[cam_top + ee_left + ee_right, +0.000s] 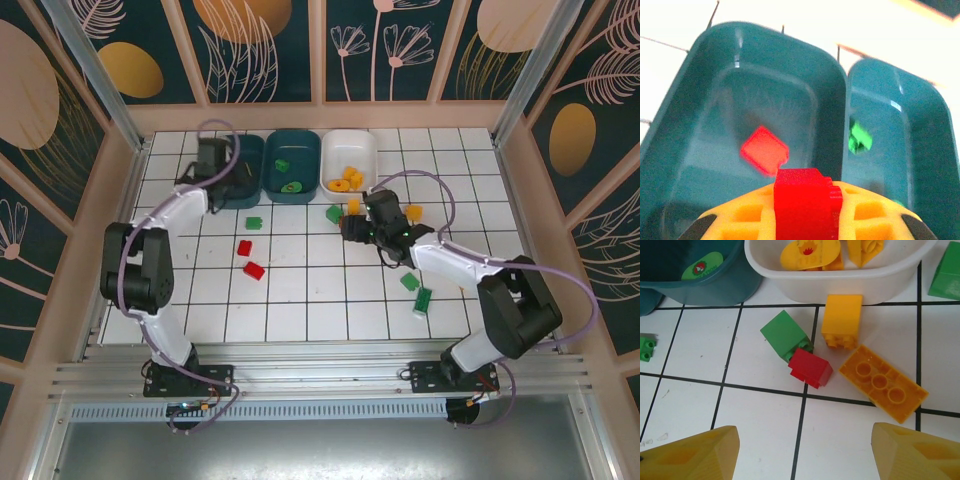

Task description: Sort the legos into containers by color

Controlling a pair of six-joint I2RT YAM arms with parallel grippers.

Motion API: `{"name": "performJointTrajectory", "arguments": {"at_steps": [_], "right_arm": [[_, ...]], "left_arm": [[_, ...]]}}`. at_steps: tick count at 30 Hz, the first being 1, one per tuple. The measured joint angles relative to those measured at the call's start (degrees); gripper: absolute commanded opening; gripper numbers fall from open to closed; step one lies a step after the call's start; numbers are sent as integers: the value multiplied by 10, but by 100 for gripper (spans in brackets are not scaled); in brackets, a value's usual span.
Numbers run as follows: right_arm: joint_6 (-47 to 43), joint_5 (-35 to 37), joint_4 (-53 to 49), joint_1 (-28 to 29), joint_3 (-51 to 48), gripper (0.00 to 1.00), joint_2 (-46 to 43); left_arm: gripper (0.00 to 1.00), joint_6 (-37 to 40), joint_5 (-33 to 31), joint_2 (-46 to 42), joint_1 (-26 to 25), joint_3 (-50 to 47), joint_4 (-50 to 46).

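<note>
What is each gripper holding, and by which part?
Left gripper pinches a red lego by its opposite sides over the left teal tub; right gripper is open, empty.

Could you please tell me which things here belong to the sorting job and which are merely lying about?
Job: left tool, shut on a red brick; open right tool; left teal tub; middle teal tub; white tub; loose bricks on the tiles.
Not part of it: purple cables; patterned wall panels.

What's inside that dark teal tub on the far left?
One red brick shows inside the tub. The left gripper, holding a second red brick, covers its near end.
</note>
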Motion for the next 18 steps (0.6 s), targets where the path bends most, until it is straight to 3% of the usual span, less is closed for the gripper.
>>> {"name": "performJointTrajectory", "arguments": {"at_steps": [1,3,4,9,14,18], "right_arm": [[-1,0,0,0,8,73,9],[-4,3,2,2,32,75,38],[-7,6,2,2,42,75,50],[-39,33,-2,8,106,76,122],[-96,58,-11,15,173,77,181],[-145,74,-27,19,225,77,227]], "left_arm": [[12,-1,6,19,2,24,0],[41,-4,20,57,3,61,-4],[46,-9,24,68,3,66,-6],[67,-11,42,101,5,86,-38],[81,-14,56,90,10,84,-35],[92,-40,79,-2,10,-30,17]]}}
